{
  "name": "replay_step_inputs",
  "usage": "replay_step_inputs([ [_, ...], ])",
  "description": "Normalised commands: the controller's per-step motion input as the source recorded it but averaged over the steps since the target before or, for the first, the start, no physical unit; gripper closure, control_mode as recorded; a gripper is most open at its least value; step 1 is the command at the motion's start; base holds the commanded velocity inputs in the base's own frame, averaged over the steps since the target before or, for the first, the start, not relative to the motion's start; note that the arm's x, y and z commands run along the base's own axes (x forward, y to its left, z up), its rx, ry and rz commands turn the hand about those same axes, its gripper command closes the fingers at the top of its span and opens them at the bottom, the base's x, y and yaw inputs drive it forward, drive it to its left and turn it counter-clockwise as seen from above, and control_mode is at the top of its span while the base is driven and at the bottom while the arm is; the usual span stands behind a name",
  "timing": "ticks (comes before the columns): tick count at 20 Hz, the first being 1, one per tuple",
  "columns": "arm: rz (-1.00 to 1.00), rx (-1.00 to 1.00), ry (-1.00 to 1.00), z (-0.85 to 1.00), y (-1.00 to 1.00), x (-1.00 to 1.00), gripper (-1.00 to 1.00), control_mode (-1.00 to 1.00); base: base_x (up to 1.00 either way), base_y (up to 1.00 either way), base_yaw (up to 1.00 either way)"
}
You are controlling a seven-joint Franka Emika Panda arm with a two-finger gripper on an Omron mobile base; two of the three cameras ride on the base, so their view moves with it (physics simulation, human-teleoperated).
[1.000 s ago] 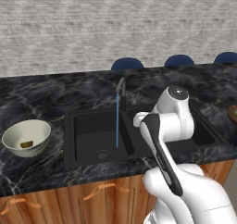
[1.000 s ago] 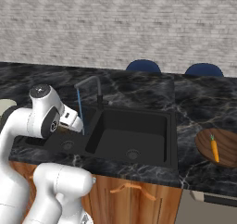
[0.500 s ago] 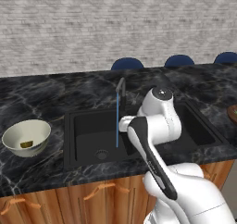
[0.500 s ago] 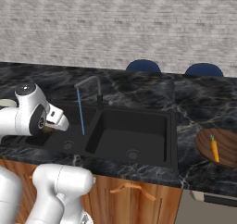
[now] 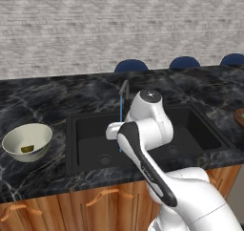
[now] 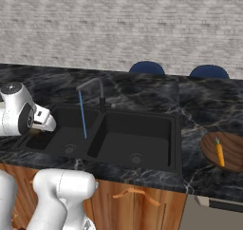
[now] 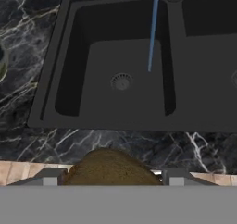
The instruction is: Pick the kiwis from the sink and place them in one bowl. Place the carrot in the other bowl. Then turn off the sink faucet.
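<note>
My gripper [image 7: 111, 177] is shut on the dull brown kiwi [image 7: 109, 165], which bulges between the two finger tips above the counter strip in front of the sink [image 7: 69, 61]. In the right base view the hand [image 6: 42, 120] hangs over the sink's near left corner. A yellow-green kiwi [image 5: 27, 149] lies in the off-white bowl [image 5: 40, 134] on the counter left of the sink [image 5: 90, 134]. The carrot [image 6: 219, 152] rests in the brown bowl [image 6: 209, 146] at the right. The faucet [image 6: 95, 87] still runs, its blue stream [image 7: 152, 33] falling into the left basin.
Black marble counter [image 5: 43, 99] surrounds the double sink. Blue chair backs [image 5: 131, 65] stand behind the counter before a brick wall. Wooden cabinet fronts with handles [image 6: 135, 193] run under the counter edge. My own arm [image 5: 143, 144] blocks much of the sink's middle.
The arm has swung left across the sink with the brown kiwi still in the gripper, from over the right basin to the left basin's near edge.
</note>
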Motion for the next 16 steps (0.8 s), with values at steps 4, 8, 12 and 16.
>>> replay_step_inputs([
  [4,0.09,0.00,0.03,0.07,0.55,-0.05,1.00,-1.00,0.00,0.00,0.00],
  [8,0.09,0.00,0.02,0.11,0.54,-0.05,1.00,-1.00,0.00,0.00,0.00],
  [12,0.09,0.00,0.01,0.09,0.58,-0.02,1.00,-1.00,0.00,0.00,0.00],
  [16,0.09,0.00,0.01,0.08,0.56,-0.01,1.00,-1.00,0.00,0.00,0.00],
])
